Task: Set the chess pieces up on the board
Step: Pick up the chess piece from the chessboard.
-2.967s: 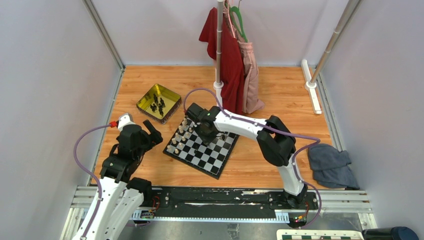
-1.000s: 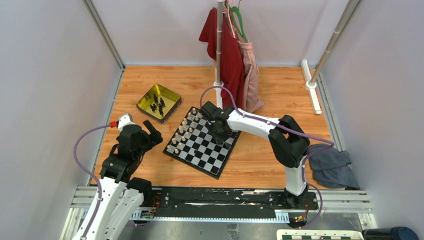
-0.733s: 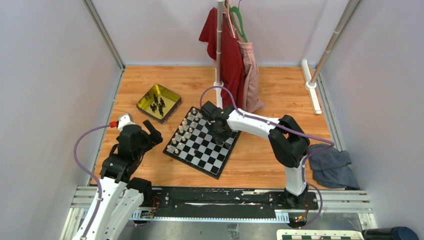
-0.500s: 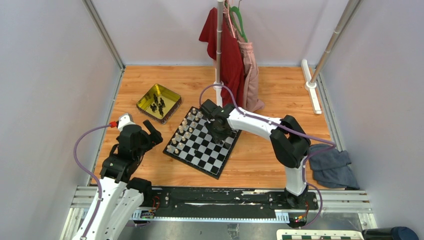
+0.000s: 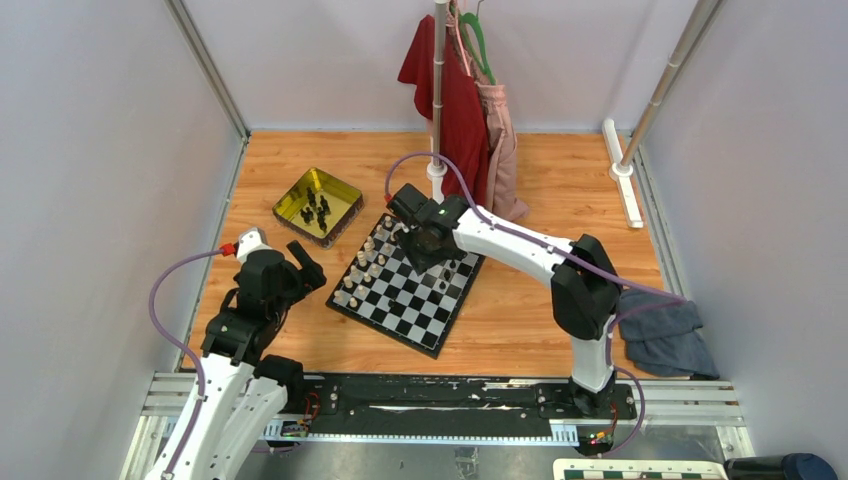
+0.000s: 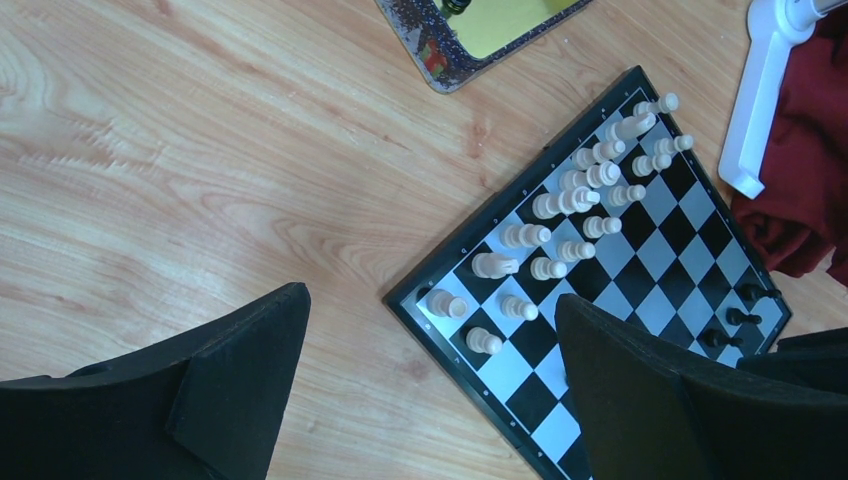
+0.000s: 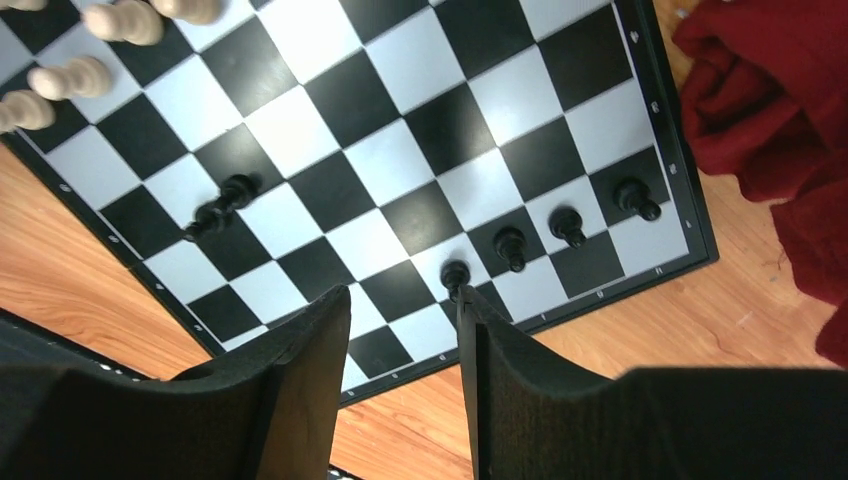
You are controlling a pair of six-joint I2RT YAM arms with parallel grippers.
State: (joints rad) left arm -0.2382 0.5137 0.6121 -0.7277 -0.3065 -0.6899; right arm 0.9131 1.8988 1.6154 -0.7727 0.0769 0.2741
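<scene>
Robot lab cell: grey partition walls [image 5: 95, 200], aluminium rail [image 5: 690, 402].

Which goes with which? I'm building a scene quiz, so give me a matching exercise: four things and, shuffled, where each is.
1 gold tray
2 grey cloth
3 red garment
4 cream pieces

a hangs from the pole
b in two rows on the board
c beside the board, black pieces inside
d crumpled at the table's right edge

Pairs: 1-c, 2-d, 3-a, 4-b

One board [image 7: 400, 60] carries five black chess pieces [image 7: 510, 245]; more lie in one gold tray [image 5: 295, 205], too small to count.
</scene>
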